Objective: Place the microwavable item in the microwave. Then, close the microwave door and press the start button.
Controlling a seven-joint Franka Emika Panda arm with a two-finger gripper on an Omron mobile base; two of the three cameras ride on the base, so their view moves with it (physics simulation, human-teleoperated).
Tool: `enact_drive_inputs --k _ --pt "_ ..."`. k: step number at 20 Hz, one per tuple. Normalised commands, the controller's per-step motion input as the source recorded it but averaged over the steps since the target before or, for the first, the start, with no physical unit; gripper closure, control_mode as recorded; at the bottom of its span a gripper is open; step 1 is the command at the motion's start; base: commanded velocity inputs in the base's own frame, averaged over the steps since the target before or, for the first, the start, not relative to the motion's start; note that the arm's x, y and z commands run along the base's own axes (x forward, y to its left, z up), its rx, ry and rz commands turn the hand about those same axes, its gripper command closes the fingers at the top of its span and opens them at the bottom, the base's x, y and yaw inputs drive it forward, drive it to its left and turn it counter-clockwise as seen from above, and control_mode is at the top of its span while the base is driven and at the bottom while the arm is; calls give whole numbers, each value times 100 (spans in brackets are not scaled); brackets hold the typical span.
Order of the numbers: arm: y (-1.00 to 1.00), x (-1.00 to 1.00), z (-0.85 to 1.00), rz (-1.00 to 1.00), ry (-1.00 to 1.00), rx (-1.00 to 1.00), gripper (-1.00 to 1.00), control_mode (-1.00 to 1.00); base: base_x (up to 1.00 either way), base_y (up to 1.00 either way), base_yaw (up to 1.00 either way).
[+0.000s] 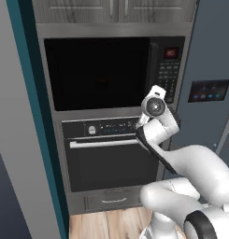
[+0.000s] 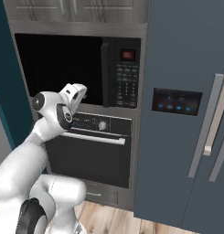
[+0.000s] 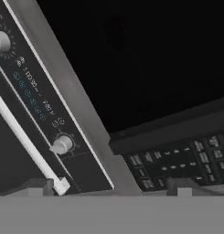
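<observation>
Hovering tool [image 2: 79,93] spread, empty | microwave door [image 1: 97,72] shut | oven [image 1: 111,156] below | wood floor [image 1: 111,221]

**Kitchen wall — item count**

One microwave [image 1: 115,72] with one keypad strip [image 2: 127,86] and one red display [image 2: 128,55]. One oven [image 1: 113,154] — one steel bar handle [image 2: 97,137], two knobs in the hand view [image 3: 62,144]. One refrigerator [image 2: 186,114], one lit panel [image 2: 176,101]. One drawer [image 1: 113,200]. One robot arm [image 2: 26,151].
</observation>
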Motion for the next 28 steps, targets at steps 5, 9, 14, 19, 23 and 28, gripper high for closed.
enact_drive_inputs --k 5,9,14,19,23,28 --pt "-79 -87 -16 10 0 21 -100 -100 0 0 0" --pt "-91 -39 -50 21 0 19 -100 -100 0 0 0" --pt "-33 12 -35 21 -4 7 -100 -100 0 0 0" --pt "0 60 -1 13 -4 0 -100 -100 0 0 0" --pt "-6 50 35 6 0 0 -100 -100 0 0 0" --pt "0 51 16 6 1 0 -100 -100 0 0 0"
